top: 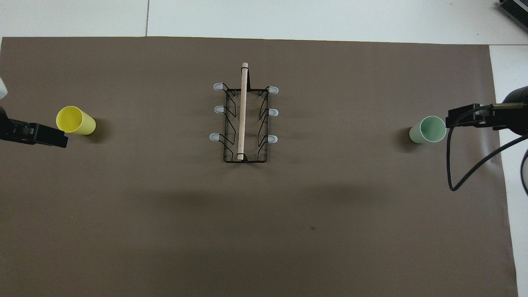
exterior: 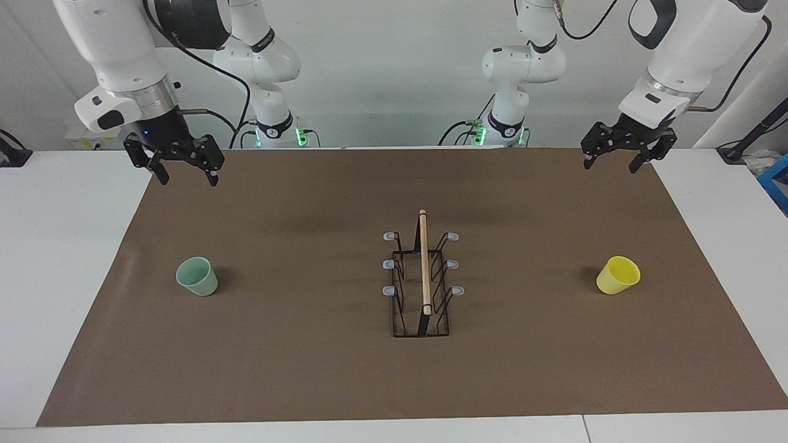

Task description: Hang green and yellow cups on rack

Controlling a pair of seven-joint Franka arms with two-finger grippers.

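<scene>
The pale green cup [exterior: 197, 276] stands mouth up on the brown mat toward the right arm's end; it also shows in the overhead view [top: 428, 129]. The yellow cup [exterior: 618, 275] stands mouth up toward the left arm's end, also in the overhead view [top: 76, 120]. The black wire rack [exterior: 422, 277] with its wooden rod stands mid-mat between them, its grey-tipped prongs bare; it also shows in the overhead view [top: 244, 119]. My right gripper [exterior: 185, 175] hangs open and empty, high over the mat's edge. My left gripper [exterior: 611, 165] hangs open and empty over the mat's other end.
The brown mat [exterior: 308, 369] covers most of the white table [exterior: 55, 277]. A black cable [top: 453, 165] loops from the right arm over the mat's end. A blue object [exterior: 777, 178] sits at the table's edge by the left arm.
</scene>
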